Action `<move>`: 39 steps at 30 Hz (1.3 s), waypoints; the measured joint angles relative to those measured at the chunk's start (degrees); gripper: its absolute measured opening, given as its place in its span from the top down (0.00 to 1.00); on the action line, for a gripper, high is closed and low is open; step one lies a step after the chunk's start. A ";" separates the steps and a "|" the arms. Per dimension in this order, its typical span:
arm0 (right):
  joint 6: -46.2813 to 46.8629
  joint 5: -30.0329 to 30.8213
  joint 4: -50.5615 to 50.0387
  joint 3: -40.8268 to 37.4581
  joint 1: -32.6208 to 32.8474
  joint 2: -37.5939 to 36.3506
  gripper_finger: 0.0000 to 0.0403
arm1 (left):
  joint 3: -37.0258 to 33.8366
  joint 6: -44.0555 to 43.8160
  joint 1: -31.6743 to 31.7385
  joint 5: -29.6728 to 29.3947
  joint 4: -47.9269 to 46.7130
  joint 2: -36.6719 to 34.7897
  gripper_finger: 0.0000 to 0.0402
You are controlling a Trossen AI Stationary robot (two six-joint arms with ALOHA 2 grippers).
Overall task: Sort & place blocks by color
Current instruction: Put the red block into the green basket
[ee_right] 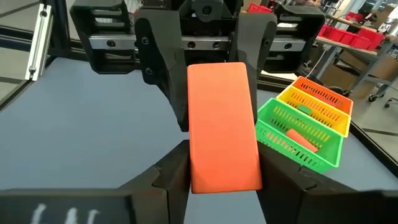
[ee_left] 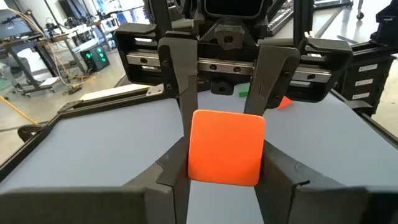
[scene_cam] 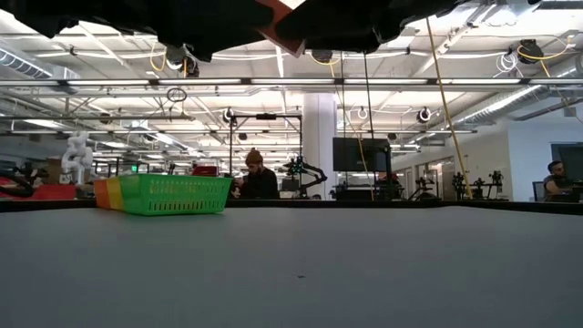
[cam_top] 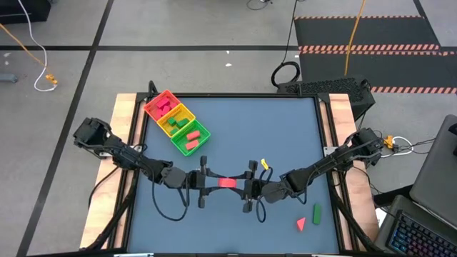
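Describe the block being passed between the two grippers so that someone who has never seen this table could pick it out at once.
Start at the dark blue table and find where the two arms meet near its front middle. There the left gripper and the right gripper face each other, both closed on one pink-red brick. It alone is off the table; the red wedge and green block lie loose at the front right.

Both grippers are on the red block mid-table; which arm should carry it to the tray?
Probably left. The left gripper and right gripper both clamp the red block, but the tray sits on the left arm's side, nearer its reach.
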 joint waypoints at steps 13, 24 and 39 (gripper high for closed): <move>0.56 0.57 -2.09 0.00 -0.02 0.00 0.62 | 0.17 -0.07 0.01 0.14 0.04 -0.07 0.68; 1.64 0.69 -3.85 0.00 0.05 0.00 0.62 | 0.28 -3.66 0.08 -7.16 -7.17 -6.95 0.68; 3.12 0.80 -4.44 0.00 -0.02 0.00 0.62 | 0.28 -32.67 7.32 -32.31 -54.24 -20.17 0.68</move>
